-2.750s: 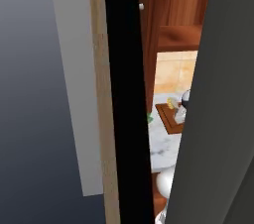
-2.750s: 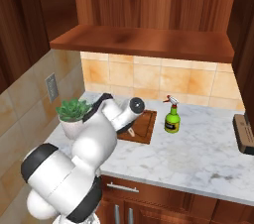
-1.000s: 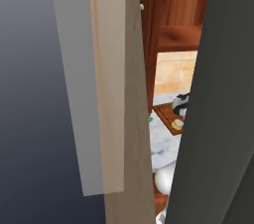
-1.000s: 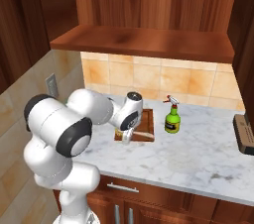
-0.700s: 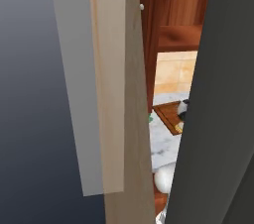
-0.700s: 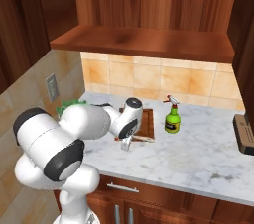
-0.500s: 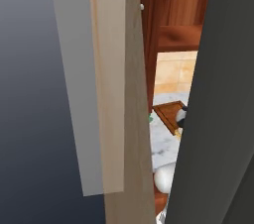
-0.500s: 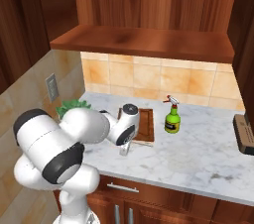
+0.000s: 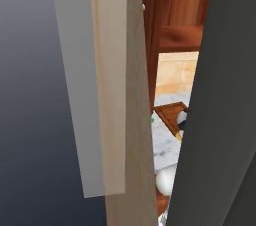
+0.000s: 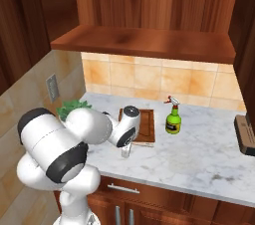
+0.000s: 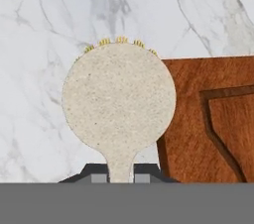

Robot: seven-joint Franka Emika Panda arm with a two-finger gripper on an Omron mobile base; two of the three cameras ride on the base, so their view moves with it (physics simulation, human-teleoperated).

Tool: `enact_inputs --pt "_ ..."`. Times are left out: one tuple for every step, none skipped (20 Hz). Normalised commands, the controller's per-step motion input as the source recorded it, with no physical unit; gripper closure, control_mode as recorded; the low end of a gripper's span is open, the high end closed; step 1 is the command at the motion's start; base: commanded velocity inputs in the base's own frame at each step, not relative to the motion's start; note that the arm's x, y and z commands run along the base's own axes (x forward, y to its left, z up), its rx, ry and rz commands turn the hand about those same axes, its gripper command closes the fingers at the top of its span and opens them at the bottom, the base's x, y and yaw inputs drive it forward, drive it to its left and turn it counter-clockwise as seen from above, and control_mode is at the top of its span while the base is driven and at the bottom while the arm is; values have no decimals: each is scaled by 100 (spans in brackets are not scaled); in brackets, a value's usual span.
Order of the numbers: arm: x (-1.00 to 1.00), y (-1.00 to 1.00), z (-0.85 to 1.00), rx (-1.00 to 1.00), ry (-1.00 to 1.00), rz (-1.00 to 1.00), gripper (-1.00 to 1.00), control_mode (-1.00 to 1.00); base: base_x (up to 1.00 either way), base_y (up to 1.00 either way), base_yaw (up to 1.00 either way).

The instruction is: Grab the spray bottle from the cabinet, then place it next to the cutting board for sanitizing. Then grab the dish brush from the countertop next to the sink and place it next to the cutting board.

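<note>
You are at the set-down of the dish brush (image 11: 119,104). In the hand view the gripper (image 11: 120,178) has its two dark fingers pinching the thin handle, one on each side, with the round pale head hanging in front over the white marble countertop (image 11: 44,25). The head covers part of the cutting board's left side, so its edge lies over the board's edge, not clear of it.

From the right base view, the gripper (image 10: 127,150) hangs low over the countertop (image 10: 209,159) at the board's (image 10: 146,124) front left corner, toward the counter's front edge. The spray bottle (image 10: 173,117) stands upright just off the board's right edge, nearer the tiled wall, so that half looks done.

To finish well, I would lower the brush until the head rests flat on the marble, and keep it off the board: beside it, not on it. Shift a little away from the board's edge if the head would land on wood. Spread the fingers only once the brush is supported, then lift straight up so the handle does not drag. Stay clear of the front edge.
</note>
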Motion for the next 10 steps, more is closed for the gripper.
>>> enact_inputs --pt "-28 -2 -14 0 -1 8 -100 -100 0 0 0" --pt "-39 -5 -1 0 -5 6 -100 -100 0 0 0" --pt "-40 0 0 0 -6 4 -100 -100 0 0 0" --pt "-41 0 0 0 -7 3 -100 -100 0 0 0" --pt "-32 0 0 0 -7 4 -100 -100 0 0 0" --pt "-40 0 2 0 -11 4 -100 -100 0 0 0" --pt "-44 0 8 0 -14 4 -100 -100 0 0 0" --pt "-38 0 15 0 -14 3 -100 -100 0 0 0" --pt "-31 0 16 0 -15 2 -100 -100 0 0 0" --pt "-24 0 16 0 -15 1 -100 -100 0 0 0"
